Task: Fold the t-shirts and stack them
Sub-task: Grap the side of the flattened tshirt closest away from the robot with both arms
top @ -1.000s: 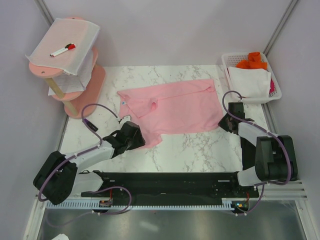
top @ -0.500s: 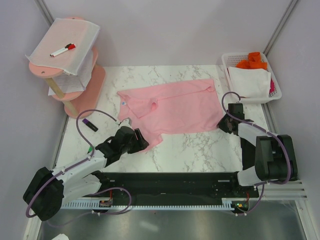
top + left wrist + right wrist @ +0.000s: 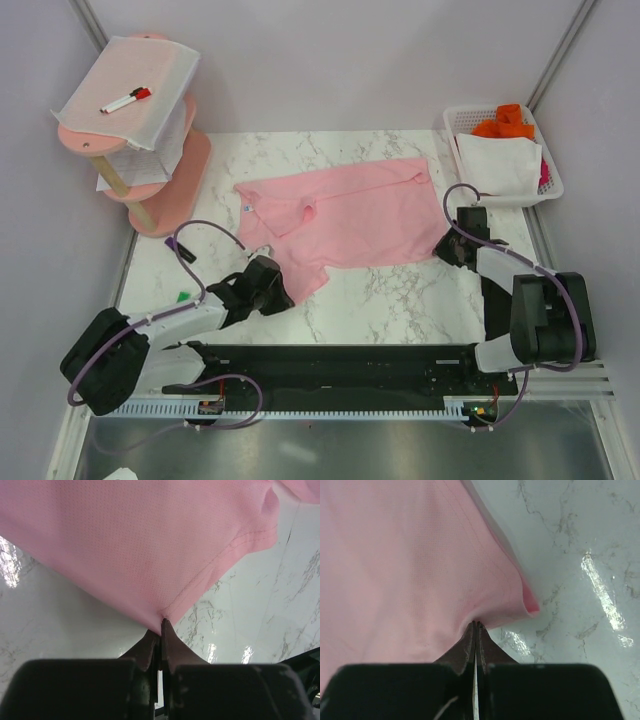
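Two pinches on the pink shirt [image 3: 350,215], spread flat mid-worktop [image 3: 400,300]: left gripper [image 3: 161,623] clamped on its near-left corner, right gripper [image 3: 476,625] clamped on its near-right corner, likely to lift and fold it.

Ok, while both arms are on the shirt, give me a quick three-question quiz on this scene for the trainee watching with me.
1. True or false: the left jaws and the right jaws are both shut on the pink t-shirt.
2. Where does the red marker lie? A) between the right jaws; B) on the mesh sheet atop the pink stand; C) on the pink t-shirt.
3. How many t-shirts lie on the marble table?
Key: 1 true; 2 B; 3 one.
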Controlling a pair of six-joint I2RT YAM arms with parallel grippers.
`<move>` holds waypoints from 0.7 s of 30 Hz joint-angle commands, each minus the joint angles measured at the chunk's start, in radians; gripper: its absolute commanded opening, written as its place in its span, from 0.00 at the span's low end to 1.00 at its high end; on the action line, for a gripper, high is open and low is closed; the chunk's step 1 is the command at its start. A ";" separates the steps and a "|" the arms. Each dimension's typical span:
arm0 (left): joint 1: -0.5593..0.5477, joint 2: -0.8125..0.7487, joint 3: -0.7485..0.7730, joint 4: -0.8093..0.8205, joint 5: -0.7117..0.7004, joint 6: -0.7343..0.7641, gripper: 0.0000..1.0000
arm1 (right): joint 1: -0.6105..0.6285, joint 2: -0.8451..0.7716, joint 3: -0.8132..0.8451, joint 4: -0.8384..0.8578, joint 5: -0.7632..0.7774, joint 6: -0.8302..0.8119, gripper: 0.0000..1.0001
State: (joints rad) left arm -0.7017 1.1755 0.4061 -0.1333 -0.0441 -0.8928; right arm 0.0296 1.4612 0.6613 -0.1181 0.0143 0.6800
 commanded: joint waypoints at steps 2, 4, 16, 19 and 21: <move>-0.007 -0.097 0.057 -0.104 -0.081 -0.012 0.02 | 0.001 -0.113 -0.006 0.014 -0.005 -0.023 0.00; -0.007 -0.146 0.082 -0.138 -0.123 0.000 0.02 | 0.000 -0.146 -0.003 0.021 0.003 -0.030 0.00; -0.005 -0.074 0.304 -0.250 -0.269 0.091 0.02 | -0.007 -0.072 0.089 -0.075 0.122 -0.060 0.06; -0.007 -0.054 0.304 -0.252 -0.258 0.086 0.02 | -0.026 -0.055 0.086 -0.124 0.180 -0.074 0.17; -0.005 -0.060 0.295 -0.252 -0.258 0.084 0.02 | -0.052 -0.048 0.074 -0.141 0.190 -0.083 0.31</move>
State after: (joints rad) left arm -0.7048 1.1149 0.6872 -0.3679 -0.2649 -0.8391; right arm 0.0154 1.4006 0.7174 -0.1936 0.1223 0.6258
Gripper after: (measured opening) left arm 0.033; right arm 0.222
